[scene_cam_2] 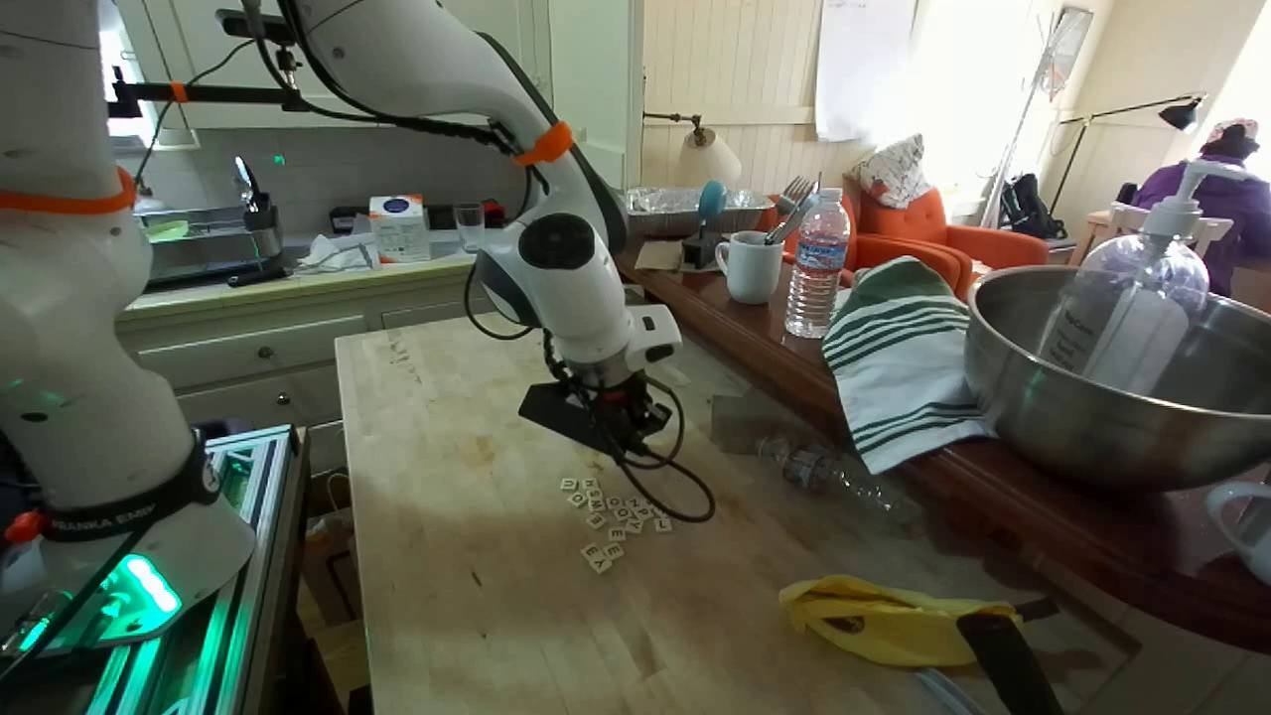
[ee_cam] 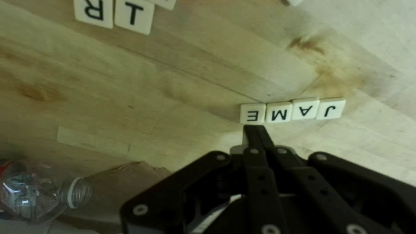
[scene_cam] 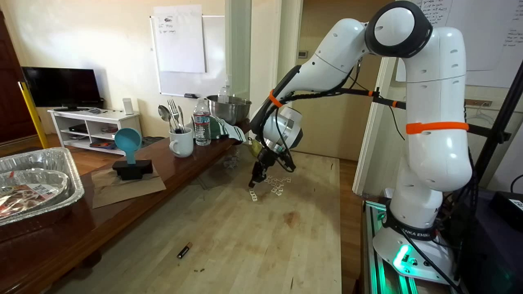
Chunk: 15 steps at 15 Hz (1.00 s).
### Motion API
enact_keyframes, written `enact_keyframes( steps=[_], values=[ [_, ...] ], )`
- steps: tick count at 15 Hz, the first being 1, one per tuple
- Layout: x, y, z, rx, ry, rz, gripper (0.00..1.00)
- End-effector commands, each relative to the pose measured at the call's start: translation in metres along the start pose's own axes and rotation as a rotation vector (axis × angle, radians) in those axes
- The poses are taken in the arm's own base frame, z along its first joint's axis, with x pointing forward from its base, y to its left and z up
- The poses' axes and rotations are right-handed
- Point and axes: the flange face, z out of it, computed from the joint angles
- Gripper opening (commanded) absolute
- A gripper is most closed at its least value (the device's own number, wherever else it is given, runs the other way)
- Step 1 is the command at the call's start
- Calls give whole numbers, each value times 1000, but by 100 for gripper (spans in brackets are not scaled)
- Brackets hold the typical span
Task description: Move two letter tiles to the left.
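Note:
A row of several pale letter tiles lies on the table in the wrist view: E (ee_cam: 253, 113), M (ee_cam: 278, 112), A (ee_cam: 305, 108) and J (ee_cam: 331, 108), side by side. My gripper (ee_cam: 255, 127) is shut with nothing seen between its fingertips. Its tips are right at the near edge of the E tile; I cannot tell if they touch it. Tiles R (ee_cam: 94, 13) and T (ee_cam: 134, 14) lie at the upper left. In an exterior view the gripper (scene_cam: 251, 184) points down beside the short row (scene_cam: 253, 195). The loose tile cluster (scene_cam: 277, 185) also shows in an exterior view (scene_cam_2: 618, 511).
A clear bottle (ee_cam: 35, 191) lies on the table near brown paper (ee_cam: 126, 175). A battery (scene_cam: 184, 250) lies on the table. A yellow object (scene_cam_2: 894, 621) sits at one side. A raised wooden ledge (scene_cam: 196, 167) holds a mug (scene_cam: 181, 143), bottle (scene_cam: 202, 122) and steel bowl (scene_cam_2: 1112, 427).

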Motion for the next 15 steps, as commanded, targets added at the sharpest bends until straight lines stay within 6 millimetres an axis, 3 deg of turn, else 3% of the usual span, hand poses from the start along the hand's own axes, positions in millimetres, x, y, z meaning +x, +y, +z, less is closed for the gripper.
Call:
enact_keyframes(
  steps=[1, 9, 15],
  values=[
    [0, -7, -13, 3, 30, -25, 0],
    [4, -11, -28, -9, 40, -63, 0],
    [-10, -13, -45, -45, 15, -41, 0]
  ],
)
